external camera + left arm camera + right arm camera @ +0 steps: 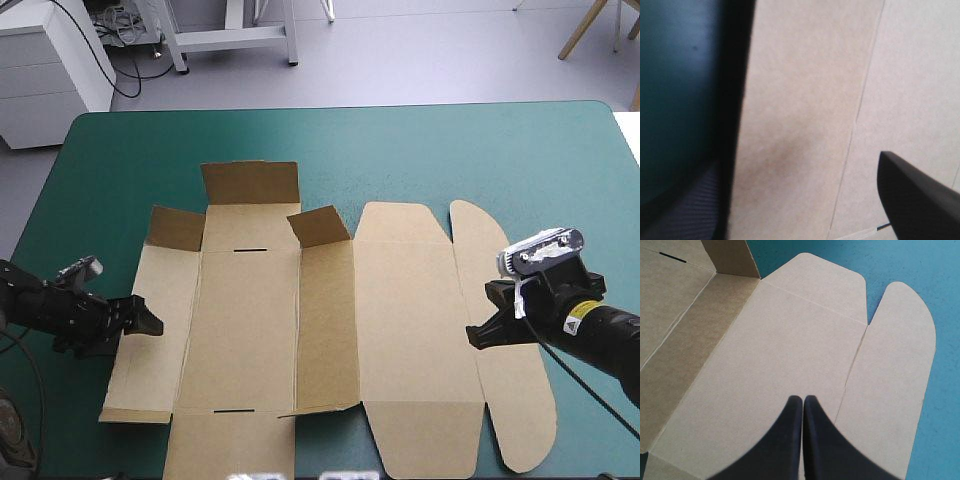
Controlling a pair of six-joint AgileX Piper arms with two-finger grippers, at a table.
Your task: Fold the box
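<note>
Brown box [400, 330] lies flat and unfolded on the teal-green surface [450, 150]. Its long axis runs left to right, with the rounded flap at the right end. Left gripper [148, 320]: jaws open, with the box's left edge between them. Right gripper [803, 402]: jaws closed to a point above the lid panel, beside the rounded flap's crease.

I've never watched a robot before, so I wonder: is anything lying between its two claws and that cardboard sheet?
Nothing visible does. The left gripper is open, astride the left edge of the box. The right gripper is shut, directly over its right-hand panels.
</note>
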